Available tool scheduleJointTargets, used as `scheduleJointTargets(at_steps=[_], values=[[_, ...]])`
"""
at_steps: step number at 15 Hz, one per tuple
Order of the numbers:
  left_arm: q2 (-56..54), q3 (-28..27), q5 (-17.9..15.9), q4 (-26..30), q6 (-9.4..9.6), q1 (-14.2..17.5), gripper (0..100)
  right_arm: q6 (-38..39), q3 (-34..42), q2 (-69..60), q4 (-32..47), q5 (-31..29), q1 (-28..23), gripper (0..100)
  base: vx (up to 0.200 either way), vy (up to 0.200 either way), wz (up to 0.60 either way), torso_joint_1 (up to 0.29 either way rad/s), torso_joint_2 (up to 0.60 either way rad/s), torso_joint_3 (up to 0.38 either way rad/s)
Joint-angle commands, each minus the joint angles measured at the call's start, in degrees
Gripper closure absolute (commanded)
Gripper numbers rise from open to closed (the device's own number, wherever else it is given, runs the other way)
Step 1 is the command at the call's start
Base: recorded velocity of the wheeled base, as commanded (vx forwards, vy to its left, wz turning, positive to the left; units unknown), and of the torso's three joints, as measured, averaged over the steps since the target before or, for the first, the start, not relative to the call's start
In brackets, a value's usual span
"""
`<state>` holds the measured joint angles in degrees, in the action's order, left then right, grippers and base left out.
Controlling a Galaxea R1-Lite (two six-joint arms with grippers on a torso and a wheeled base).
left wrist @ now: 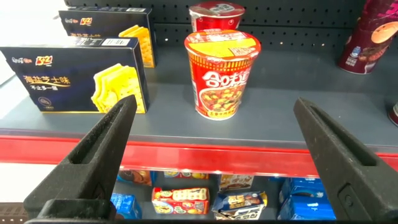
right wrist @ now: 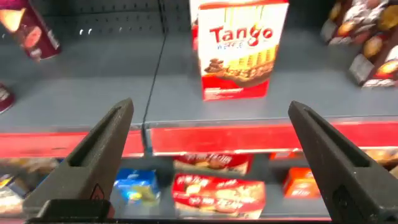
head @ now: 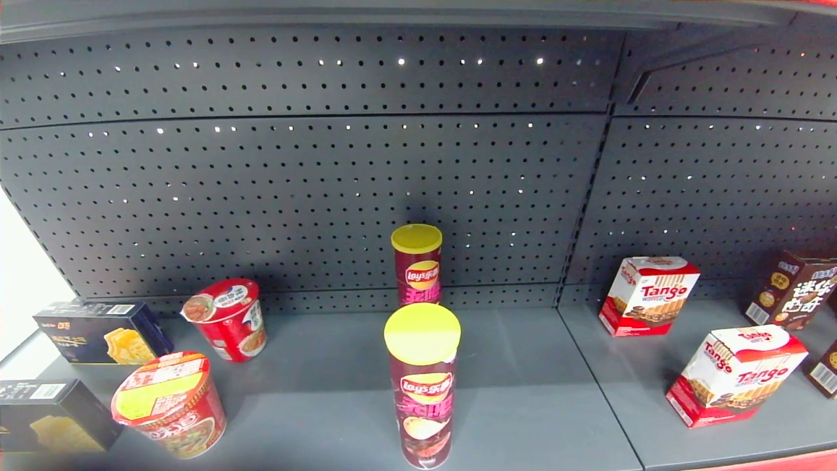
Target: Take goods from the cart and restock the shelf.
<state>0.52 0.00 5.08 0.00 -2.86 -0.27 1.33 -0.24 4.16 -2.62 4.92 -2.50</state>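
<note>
Red noodle cup (left wrist: 221, 74) beyond left claw (left wrist: 214, 104)

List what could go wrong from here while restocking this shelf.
1. The front chip can stands tall and narrow near the front of the shelf; a passing arm could topple it.
2. The open left hand faces the front noodle cup; pushing in could shove it into the cup behind.
3. The front wafer box sits askew before the open right hand; a careless placement there might knock it over.
</note>
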Motion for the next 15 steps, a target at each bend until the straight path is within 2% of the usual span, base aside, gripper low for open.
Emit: scheduleJointTargets(at_steps=[1, 15], values=[[0.1, 0.0, 0.0, 0.0, -0.04, 0.0, 0, -1.7, 0.1, -4.2, 3.9, -7.6, 1.8, 0, 0.0, 0.0, 0.0, 0.0, 0.0, 0.0], [0.1, 0.0, -0.1, 0.0, 0.05, 0.0, 0, -1.2, 0.2, -4.2, 3.2, -7.6, 1.8, 0, 0.0, 0.0, 0.0, 0.0, 0.0, 0.0]])
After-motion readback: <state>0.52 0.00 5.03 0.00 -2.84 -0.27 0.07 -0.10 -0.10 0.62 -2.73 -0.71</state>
